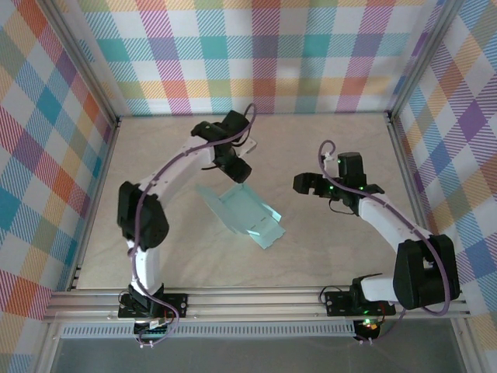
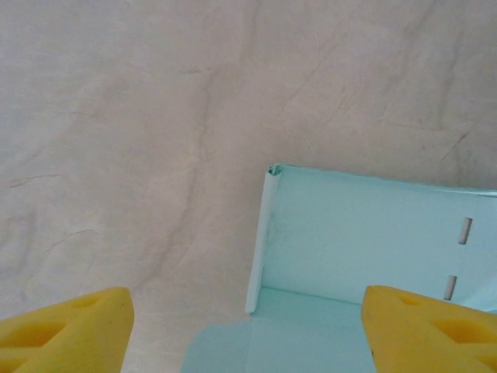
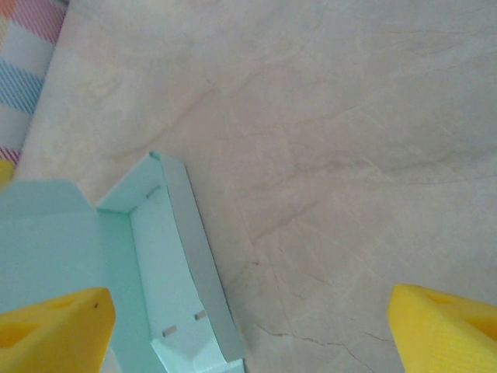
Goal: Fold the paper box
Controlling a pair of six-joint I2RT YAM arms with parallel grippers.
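Observation:
The paper box [image 1: 241, 211] is pale mint card, partly folded, with raised side walls and a flat flap toward the near right. It lies in the middle of the table. My left gripper [image 1: 237, 169] hovers at the box's far end, open; in the left wrist view its yellow fingertips [image 2: 66, 330] stand wide apart over a corner of the box [image 2: 365, 233] and grip nothing. My right gripper [image 1: 304, 184] is off to the right of the box, apart from it and open. In the right wrist view the box [image 3: 167, 264] lies at the lower left, beside the left fingertip [image 3: 50, 330].
The beige marbled tabletop [image 1: 334, 256] surrounds the box. Checked cloth walls [image 1: 256, 54] on an aluminium frame close the back and both sides. A metal rail [image 1: 256, 299] with the arm bases runs along the near edge.

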